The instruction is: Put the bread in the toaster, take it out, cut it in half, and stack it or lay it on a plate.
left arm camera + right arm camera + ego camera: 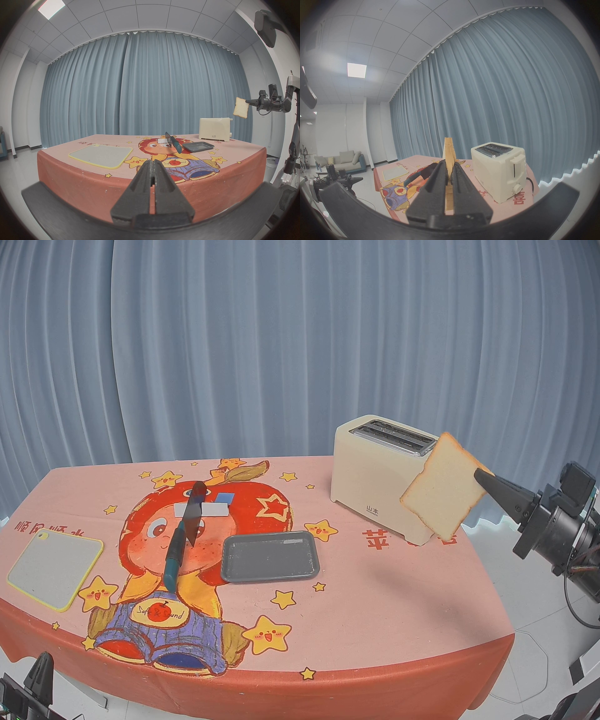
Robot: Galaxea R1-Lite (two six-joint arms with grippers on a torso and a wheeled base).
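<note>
In the head view, the right arm comes in level from the right edge. The right hand [480, 476] pinches one corner of the bread slice [445, 485], which hangs tilted in the air just beside the cream toaster [375, 480], at about the height of the slots. The toaster stands on the far right part of the desk [387, 609]. A grey tray [270, 557] lies mid-desk, and a teal-handled knife [181, 537] is propped just left of it. A yellow-rimmed cutting board [53, 568] lies at the left end. The left hand [41, 666] sits low, off the desk's near left corner.

In the left wrist view, the left hand [153, 167] points level toward the desk from a little above its top, its fingers pressed together on nothing. Far off, the bread slice [241, 107] hangs above and to the side of the toaster [215, 129].

In the right wrist view, the right hand [449, 165] clamps the bread slice [449, 150] edge-on, and the toaster [500, 170] stands close beside it.
</note>
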